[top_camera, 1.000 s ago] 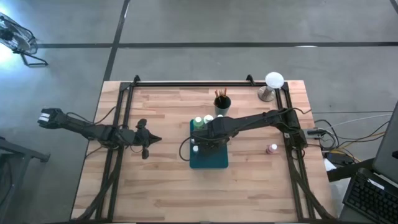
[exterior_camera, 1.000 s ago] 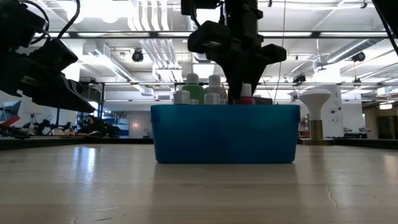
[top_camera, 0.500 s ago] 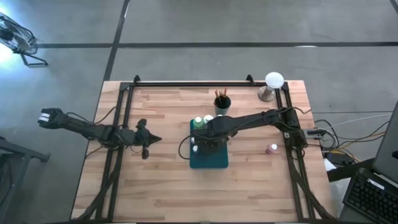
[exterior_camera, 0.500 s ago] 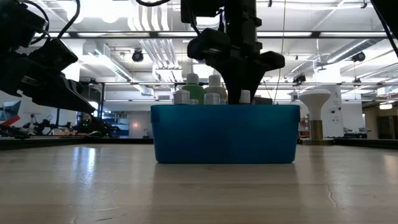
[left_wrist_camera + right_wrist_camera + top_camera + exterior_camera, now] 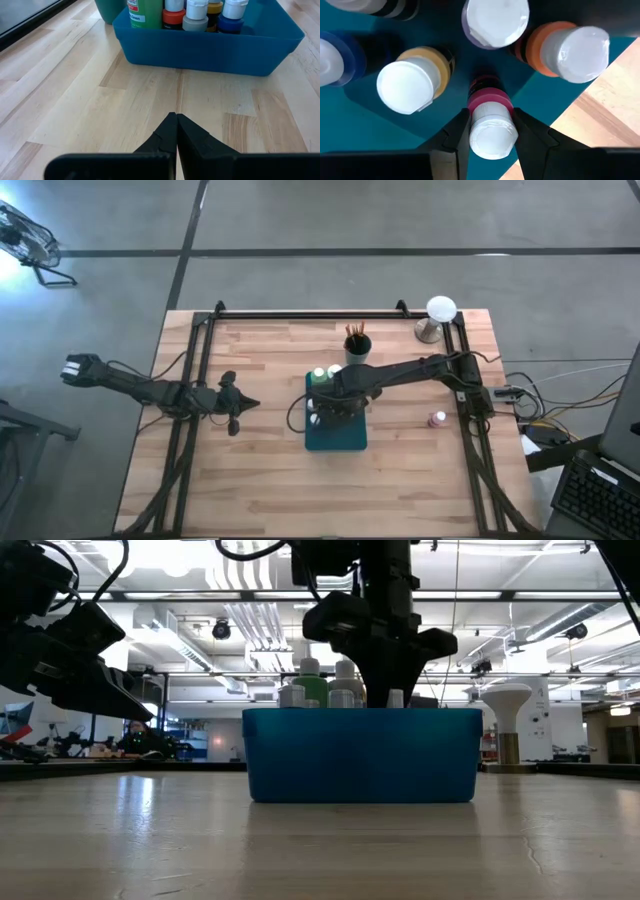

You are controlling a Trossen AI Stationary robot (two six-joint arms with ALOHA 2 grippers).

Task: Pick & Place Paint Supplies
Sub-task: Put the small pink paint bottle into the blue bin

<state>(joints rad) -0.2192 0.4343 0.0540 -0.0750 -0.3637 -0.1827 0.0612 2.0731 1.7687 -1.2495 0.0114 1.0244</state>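
right now your right gripper (image 5: 490, 131) is clamped on a small pink paint bottle with a white cap (image 5: 490, 129), holding it inside the deep blue plastic bin (image 5: 210, 47) that sits near the middle of the tabletop, toward its far edge.

the risk, as i judge it, is crowding. the pink bottle hangs close among neighbours: a yellow-bodied white-capped bottle (image 5: 412, 82), an orange one (image 5: 570, 47) and a pale purple one (image 5: 495, 20). if you let go before it is seated on the bin floor, it may tip against them, and fingers spreading on release could knock the yellow or orange bottle over.

another small pink bottle (image 5: 437, 419) stands alone near the table's right edge, not yet collected.

your left gripper (image 5: 176, 131) waits pressed shut above the wood toward the table's left edge.

as for writing, the tall light-green bottle (image 5: 145, 12) carries a label; only the word "green" seems readable, the rest is too small.
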